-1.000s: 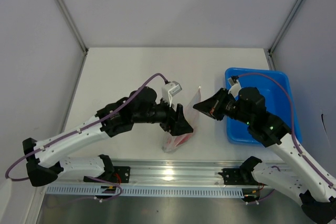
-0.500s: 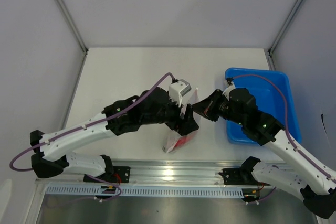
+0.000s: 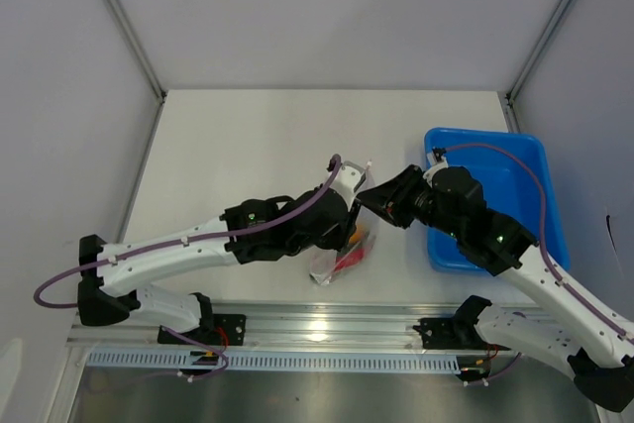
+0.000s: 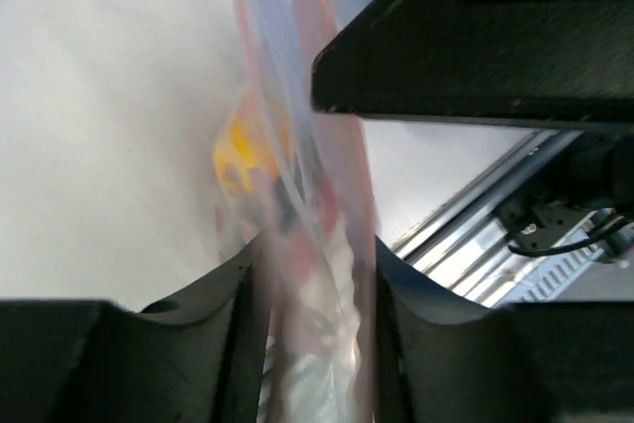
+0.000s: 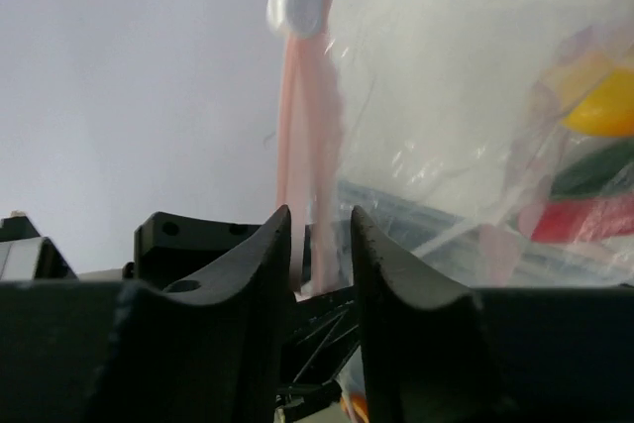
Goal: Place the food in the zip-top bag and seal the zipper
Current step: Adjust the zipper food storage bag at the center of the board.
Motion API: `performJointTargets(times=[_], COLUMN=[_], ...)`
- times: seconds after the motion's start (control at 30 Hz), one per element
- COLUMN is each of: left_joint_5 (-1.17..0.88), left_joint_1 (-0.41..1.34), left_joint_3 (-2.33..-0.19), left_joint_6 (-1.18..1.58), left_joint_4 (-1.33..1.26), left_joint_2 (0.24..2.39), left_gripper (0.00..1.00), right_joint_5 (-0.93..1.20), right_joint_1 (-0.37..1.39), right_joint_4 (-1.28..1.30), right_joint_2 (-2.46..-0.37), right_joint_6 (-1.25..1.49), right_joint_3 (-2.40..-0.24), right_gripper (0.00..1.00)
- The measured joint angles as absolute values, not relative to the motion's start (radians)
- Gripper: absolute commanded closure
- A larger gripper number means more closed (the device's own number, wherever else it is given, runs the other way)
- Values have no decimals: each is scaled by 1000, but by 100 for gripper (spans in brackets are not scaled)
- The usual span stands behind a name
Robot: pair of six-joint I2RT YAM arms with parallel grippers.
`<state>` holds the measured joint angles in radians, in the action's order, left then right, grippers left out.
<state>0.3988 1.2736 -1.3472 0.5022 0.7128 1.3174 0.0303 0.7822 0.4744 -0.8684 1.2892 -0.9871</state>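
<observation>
- Clear crinkly plastic zip-top bag (image 3: pixel 329 266): stands on its edge on the white tabletop (image 3: pixel 228 146), between the two arms and near the front rail.
- Small toy food, all inside the bag: a yellow rounded piece (image 5: pixel 606 106), a dark green piece (image 5: pixel 594 170) and a red chili pepper (image 5: pixel 584 217), close together and low down.
- Thin pink-red zipper strip (image 5: pixel 302 126): runs up one edge of the bag, with a small white round slider (image 5: pixel 294 9) at the top.
- Left end effector (image 4: pixel 317 250): sits around the bag, with a black finger (image 4: pixel 228 324) on each side and the gap filled by plastic. Hard to tell whether squeezing or only touching.
- Right end effector (image 5: pixel 319 213): a little open, with the pink-red strip passing down through the narrow gap.
- From above: both end effectors almost tip to tip at the bag.
- Blue plastic bin (image 3: pixel 525 146): sits on the tabletop at the right, partly under the right arm, apart from the bag.
</observation>
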Motion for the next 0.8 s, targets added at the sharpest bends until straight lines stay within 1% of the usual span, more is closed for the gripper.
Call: performJointTargets(times=[0.03, 0.07, 0.1, 0.13, 0.17, 0.2, 0.23, 0.27, 0.3, 0.4, 0.6, 0.7, 0.8], left_joint_5=[413, 419, 423, 424, 423, 421, 414, 406, 395, 352, 176, 80, -29], left_joint_1=[1274, 1274, 1274, 1274, 1274, 1273, 1273, 1271, 1266, 1253, 1168, 1121, 1087], left_joint_3=[-1342, -1337, -1332, -1328, -1325, -1323, -1323, -1322, -1320, -1299, -1206, -1187, -1169], left_joint_6=[499, 499, 499, 497, 493, 492, 488, 485, 485, 484, 455, 433, 411], left_joint_4=[712, 713, 712, 713, 713, 713, 713, 713, 714, 712, 690, 685, 666], left_joint_2=[1312, 1308, 1301, 1296, 1290, 1286, 1281, 1275, 1269, 1237, 1114, 1066, 1031], left_gripper=[65, 73, 78, 83, 91, 95, 98, 99, 99, 100, 99, 100, 99], right_joint_5=[25, 19, 12, 7, 3, 0, -2, -4, -6, -8, 37, 112, 230], right_joint_1=[783, 783, 783, 783, 783, 783, 783, 784, 784, 783, 728, 700, 696], right_joint_4=[475, 476, 480, 484, 488, 494, 500, 508, 517, 543, 578, 567, 544], right_joint_2=[-867, -863, -858, -853, -848, -841, -834, -829, -826, -827, -849, -848, -847], right_joint_6=[1287, 1283, 1273, 1264, 1254, 1240, 1221, 1201, 1173, 1058, 720, 536, 367], right_joint_3=[-988, -989, -991, -992, -994, -996, -1000, -1006, -1014, -1053, -1113, -1097, -1053], right_gripper=[55, 51, 47, 39, 31, 29, 15, 7, 1, 1, 1, 1, 1])
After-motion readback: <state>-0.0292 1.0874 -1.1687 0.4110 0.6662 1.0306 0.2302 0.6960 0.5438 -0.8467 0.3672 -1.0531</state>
